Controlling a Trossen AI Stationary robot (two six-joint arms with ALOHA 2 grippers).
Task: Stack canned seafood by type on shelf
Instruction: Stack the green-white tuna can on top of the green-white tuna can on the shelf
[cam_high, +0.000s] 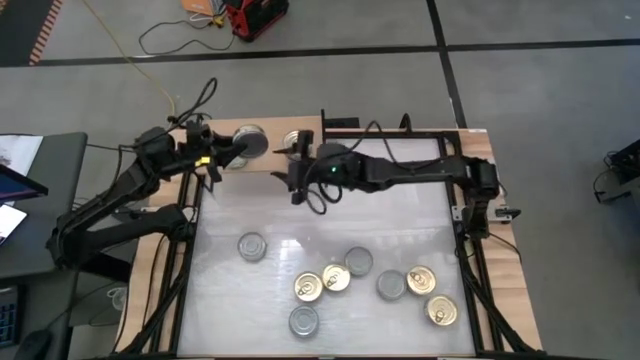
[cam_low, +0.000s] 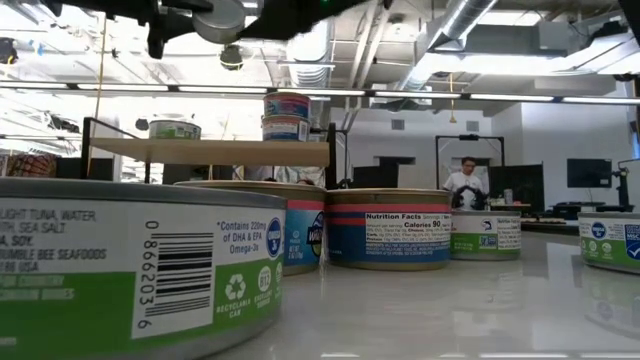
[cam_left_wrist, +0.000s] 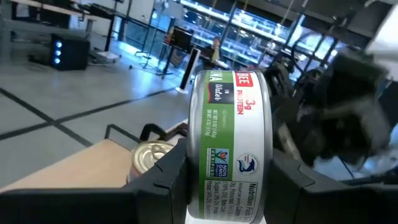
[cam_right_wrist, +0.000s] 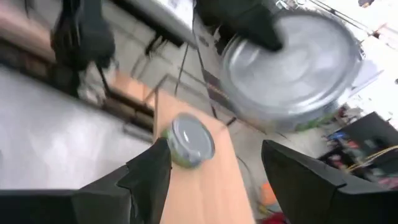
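Note:
My left gripper (cam_left_wrist: 230, 186) is shut on a green-labelled tin (cam_left_wrist: 230, 143), held in the air over the light wooden shelf (cam_high: 272, 165) at the table's far edge. The same tin shows its silver end (cam_right_wrist: 292, 62) in the right wrist view. On the shelf a silver-lidded tin (cam_right_wrist: 189, 140) stands on its base, and two tins stand stacked (cam_low: 287, 115), the top one with a gold lid (cam_high: 297, 140). My right gripper (cam_right_wrist: 214, 149) hovers open beside the stack, with nothing between its fingers. My left gripper pinches the tin by its two flat ends, one finger (cam_left_wrist: 161, 180) on each. The fingers come in level, from the table's left. The tin lies on its side with the label wall (cam_left_wrist: 233, 93) facing the wrist camera, lifted clear above the shelf.
Several loose tins (cam_high: 336, 277) stand on the white tabletop toward its near edge; two of them (cam_low: 390, 228) loom close in the low view. A thin dark upright panel (cam_low: 331, 155) ends the shelf on the right. A person (cam_low: 465, 180) sits far behind the table.

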